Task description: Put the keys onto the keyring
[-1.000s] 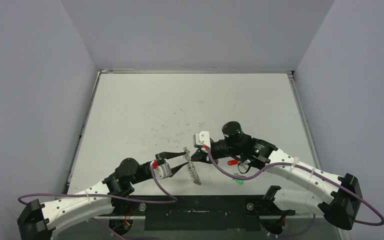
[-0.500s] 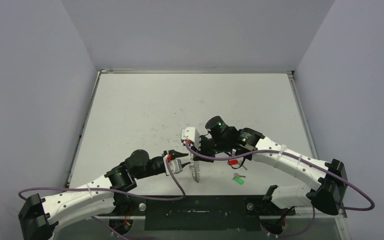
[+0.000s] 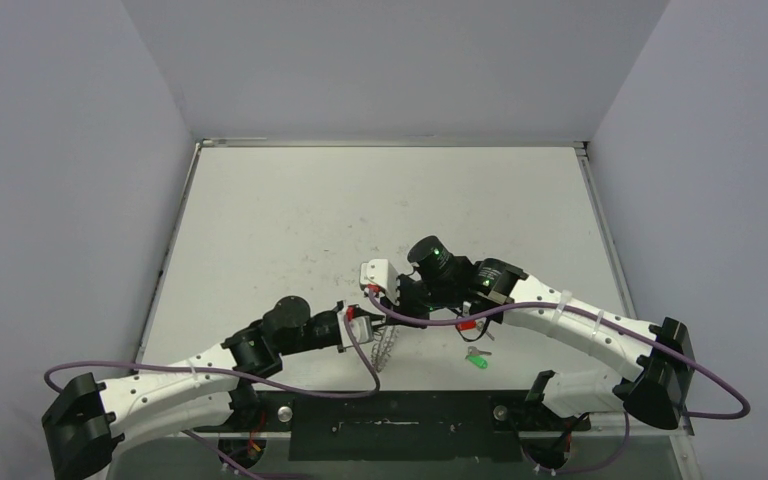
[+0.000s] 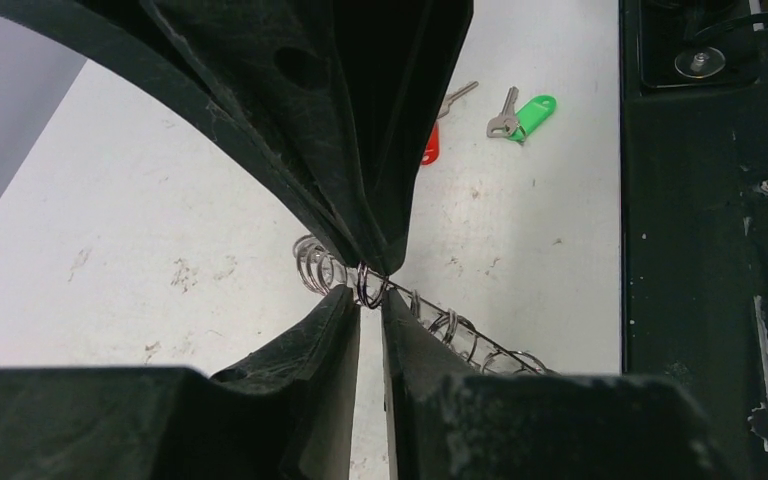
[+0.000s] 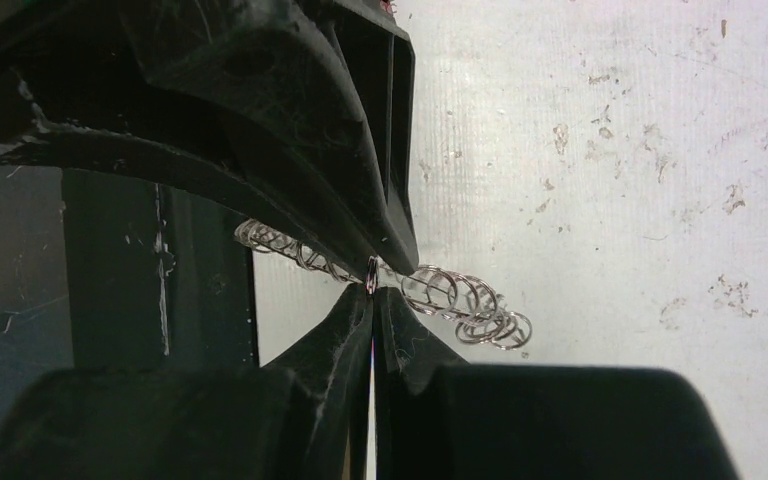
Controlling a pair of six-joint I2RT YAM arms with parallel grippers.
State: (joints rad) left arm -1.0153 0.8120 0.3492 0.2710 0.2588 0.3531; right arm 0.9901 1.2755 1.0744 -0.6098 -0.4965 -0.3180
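Observation:
The keyring (image 3: 388,345), a silver ring fringed with wire loops, hangs on edge just above the table near its front edge. My right gripper (image 3: 388,312) is shut on one loop (image 5: 372,283). My left gripper (image 3: 368,323) comes from the left, and its tips (image 4: 370,298) are pinched on a loop of the keyring (image 4: 440,325) with a narrow gap between them. The two grippers meet tip to tip. The red-tagged key (image 3: 467,323) and the green-tagged key (image 3: 478,361) lie loose on the table to the right. Both also show in the left wrist view, the red tag (image 4: 430,150) half hidden and the green tag (image 4: 536,107) in full.
The black base strip (image 3: 390,410) runs along the near table edge right under the keyring. Purple cables (image 3: 430,320) loop beside both wrists. Grey walls enclose the table on three sides.
My left arm has reached right to the keyring, and its jaws have gone from partly open to pinched. My right gripper has stayed nearly in place with the keyring.

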